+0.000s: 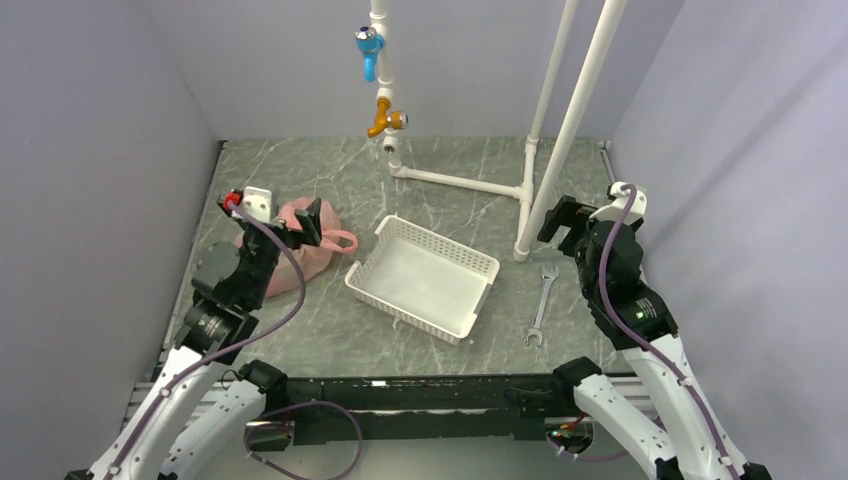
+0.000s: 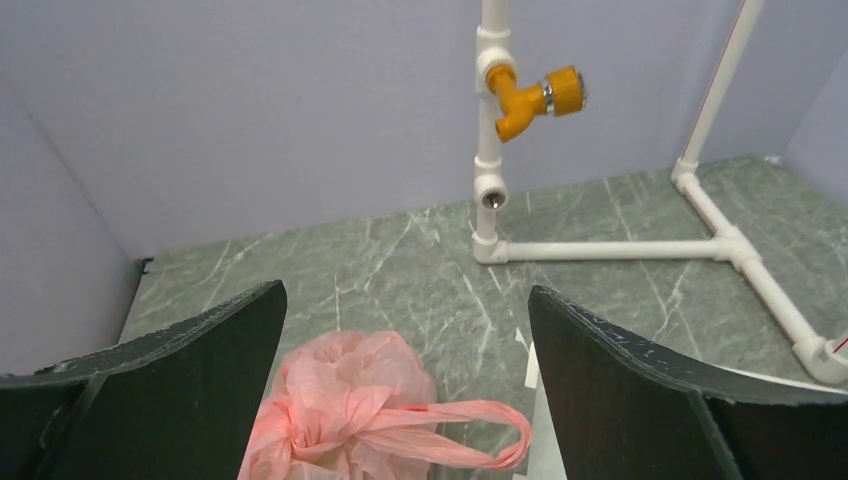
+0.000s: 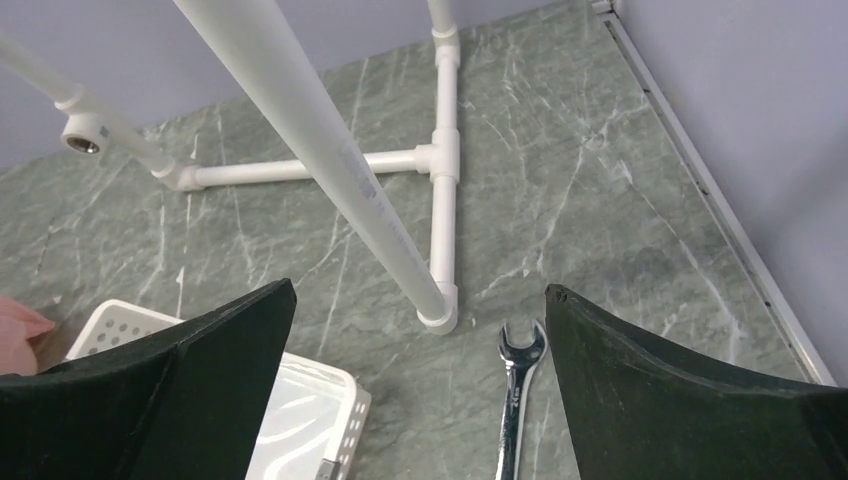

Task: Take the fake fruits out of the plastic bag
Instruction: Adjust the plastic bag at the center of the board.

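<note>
Two grippers, both with black fingers spread wide and nothing between them.

Left gripper point(image 1: 296, 228) over the left side of the green-grey marbled counter point(image 1: 450, 160), poised above a thin, translucent pink plastic bag point(image 1: 318, 256). Fingers and bag do not touch. From the left wrist, the same gripper point(image 2: 405, 295) framing the bag point(image 2: 350, 400) low between its fingers. Plastic crinkled and bunched, gathered into a knot near the bottom edge, one loop handle trailing off to the right. Fake fruits hidden inside the pink plastic, no shapes or colours to make out.

Just right of the bag, apart from it, a white slotted plastic basket point(image 1: 440, 246), set at an angle near the middle of the counter.

Right gripper point(image 1: 560, 220) raised over the right side of the counter, well apart from the bag. From the right wrist point(image 3: 420, 290), a corner of the basket point(image 3: 110, 320) under the left finger. Between the fingers, a silver open-ended wrench point(image 3: 515, 400) flat on the counter, to the right of the basket in the top view point(image 1: 540, 305).

At the back, a white plastic pipe frame point(image 1: 455, 180), its foot near the wrench. On its upright, a yellow-orange valve point(image 1: 385, 120) and, higher up, a blue valve point(image 1: 370, 45).
</note>
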